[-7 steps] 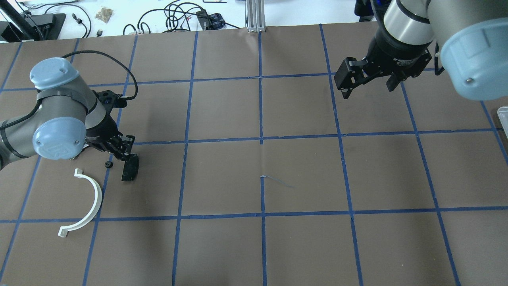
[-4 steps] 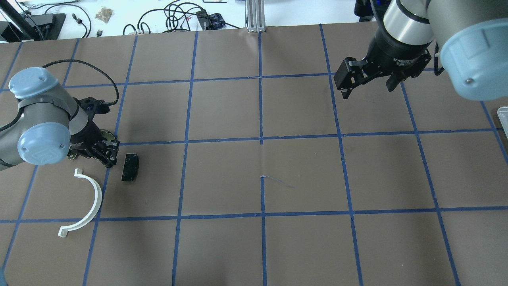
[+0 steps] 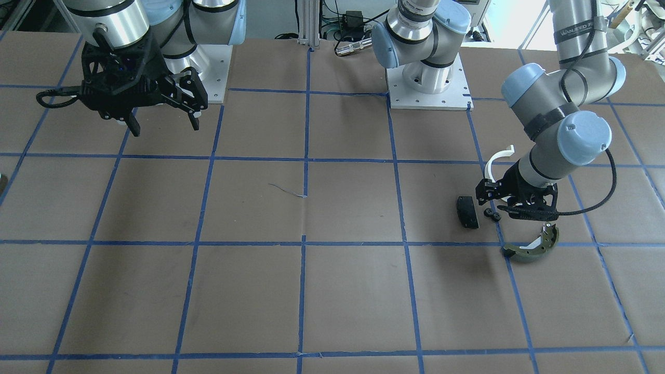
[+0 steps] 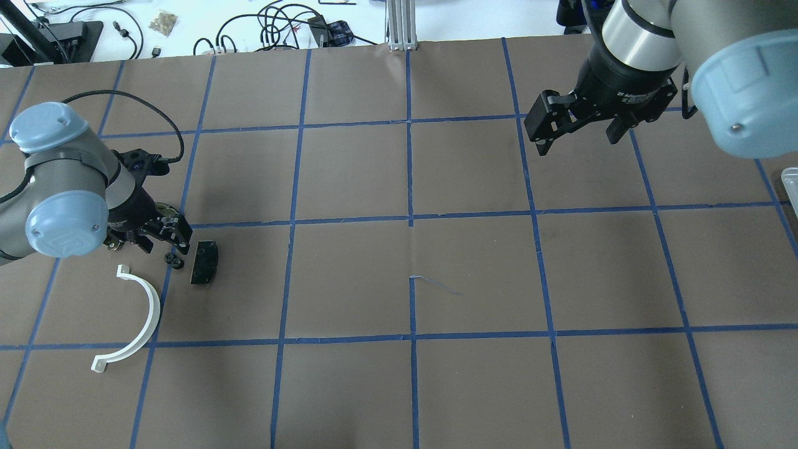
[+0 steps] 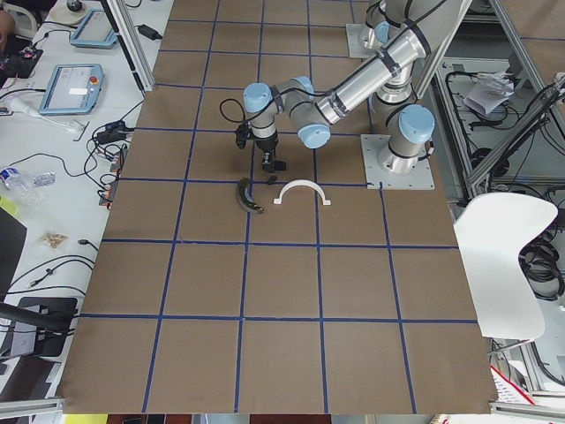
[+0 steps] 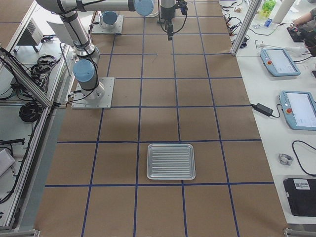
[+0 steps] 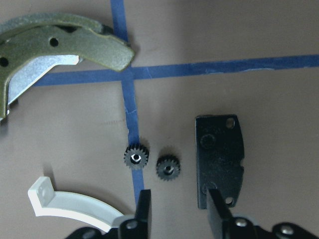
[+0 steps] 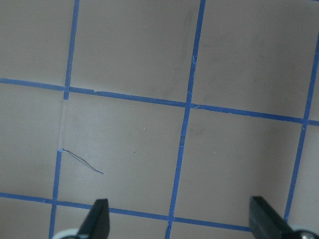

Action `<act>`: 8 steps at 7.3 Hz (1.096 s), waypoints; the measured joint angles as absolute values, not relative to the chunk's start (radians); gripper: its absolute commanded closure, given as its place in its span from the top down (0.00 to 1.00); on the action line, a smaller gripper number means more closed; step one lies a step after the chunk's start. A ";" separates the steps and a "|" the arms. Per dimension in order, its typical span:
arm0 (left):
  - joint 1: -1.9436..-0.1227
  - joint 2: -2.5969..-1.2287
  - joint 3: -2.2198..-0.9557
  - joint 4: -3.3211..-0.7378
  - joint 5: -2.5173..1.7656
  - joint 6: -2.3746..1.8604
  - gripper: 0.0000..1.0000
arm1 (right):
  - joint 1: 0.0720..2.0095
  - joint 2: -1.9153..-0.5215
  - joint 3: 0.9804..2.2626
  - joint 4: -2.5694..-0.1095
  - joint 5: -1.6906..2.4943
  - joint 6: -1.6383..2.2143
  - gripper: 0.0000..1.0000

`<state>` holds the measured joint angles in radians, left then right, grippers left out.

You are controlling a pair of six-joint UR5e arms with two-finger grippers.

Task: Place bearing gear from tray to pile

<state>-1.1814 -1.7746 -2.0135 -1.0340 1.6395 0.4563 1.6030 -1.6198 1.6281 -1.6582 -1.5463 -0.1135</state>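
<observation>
Where the front-facing camera looks down on the brown paper-covered table (image 3: pixel 332 291), the left gripper (image 3: pixel 501 205) hangs low over the pile with its jaws spread, pinching nothing. Two small black toothed gears (image 3: pixel 493 214) lie just under it, between a black rectangular pad (image 3: pixel 467 211) and an olive-green curved brake shoe (image 3: pixel 535 246). The wrist partly covers a white plastic half-ring (image 3: pixel 496 161). The right gripper (image 3: pixel 163 124) is well apart from all this, its jaws wide and holding nothing.

From overhead, the left arm's gripper and wrist hide nearly all of the brake shoe. The gears (image 4: pixel 173 260) sit just beside the pad (image 4: pixel 204 262), on a blue tape line (image 4: pixel 287 274), and the half-ring (image 4: pixel 146 312) lies nearer the robot.

The exterior left view shows the brake shoe (image 5: pixel 249 196) and the half-ring (image 5: pixel 300 187) side by side; the gears are too small to make out.

In the exterior right view, one ribbed metal tray (image 6: pixel 171 161) lies on the table.

The left wrist camera counts two gears, one pad, one half-ring and one brake shoe. One gear (image 7: pixel 135 158) lies on the tape and the second gear (image 7: pixel 168 167) is just beside it, not touching. Both lie flat with their bores pointing up at the lens; being round, they have no long side. They lie just ahead of the parted fingertips (image 7: pixel 143 209).

The right wrist camera shows only spread fingertips (image 8: pixel 99 219) over paper and tape.
</observation>
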 measured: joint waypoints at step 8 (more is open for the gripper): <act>-1.512 -1.705 -1.655 -1.396 1.631 0.151 1.00 | 1.603 -1.619 1.628 -1.659 -1.546 -0.113 1.00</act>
